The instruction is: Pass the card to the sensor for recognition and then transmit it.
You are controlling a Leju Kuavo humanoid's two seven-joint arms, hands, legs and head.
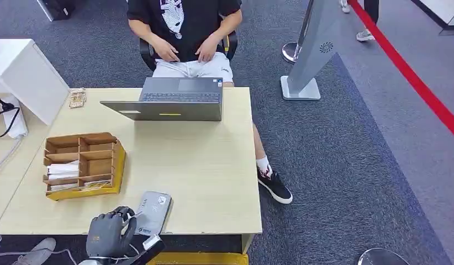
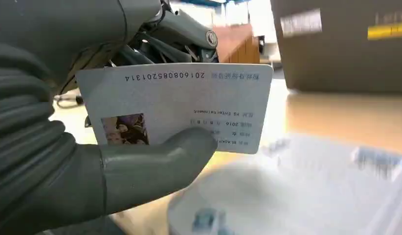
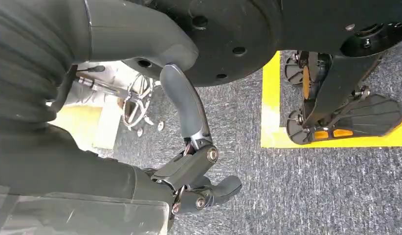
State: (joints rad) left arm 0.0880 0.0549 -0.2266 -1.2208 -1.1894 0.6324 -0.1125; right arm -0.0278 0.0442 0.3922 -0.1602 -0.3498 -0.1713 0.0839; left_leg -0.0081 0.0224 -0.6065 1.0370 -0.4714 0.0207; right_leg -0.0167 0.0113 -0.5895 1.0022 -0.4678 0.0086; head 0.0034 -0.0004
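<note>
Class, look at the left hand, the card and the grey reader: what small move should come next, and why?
Probably lower the card flat onto the reader. The left hand already pinches it beside and just above the reader, tilted on edge, not yet touching it.

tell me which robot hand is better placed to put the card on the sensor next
Left. The left robot hand already holds the card right beside the grey sensor at the table's near edge. The right robot hand holds nothing and hangs over the carpet floor.
</note>
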